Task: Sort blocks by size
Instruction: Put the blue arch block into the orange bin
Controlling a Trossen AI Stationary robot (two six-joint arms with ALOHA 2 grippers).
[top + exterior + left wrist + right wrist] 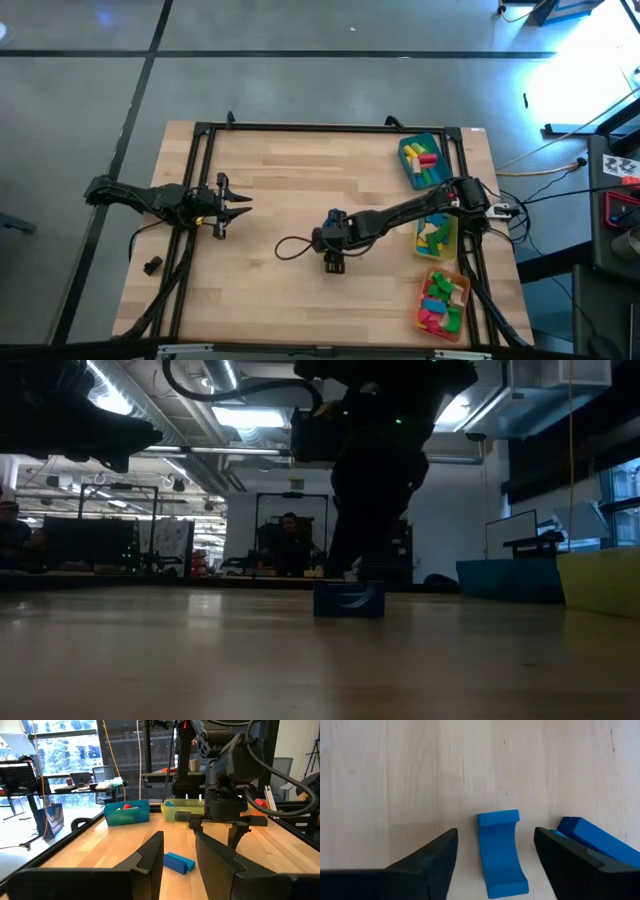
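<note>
Blue is what I'm looking at through the right wrist camera: a curved blue block (501, 852) lying flat on the table (395, 775), sitting between the two fingers of the right claw (496, 865), which is spread wide and gripping nothing. A second blue block (592, 840), a bar, is lying just beside the far finger, partly hidden by it.

From above, the right claw (334, 262) is reaching out to the middle of the table, well away from the trays (438, 238) along the right edge, which are already holding many coloured blocks. The left claw (228, 205) is waiting open over the left side, empty.

I'm judging the step in hand to be the pick of the curved block. To do it well, I'm thinking the claw should be dropping straight down so the fingers pass either side of the block's long edges, closing across the narrow width. The block is sitting a little skewed to the fingers, so a small wrist twist would be squaring the grip. The risk I'm watching is the bar: that finger may be nudging or trapping it on the way down, so I'd be shifting slightly away from it first. The low view is showing the block (348, 599) resting flat, so I'm expecting to go nearly to the table surface.
</note>
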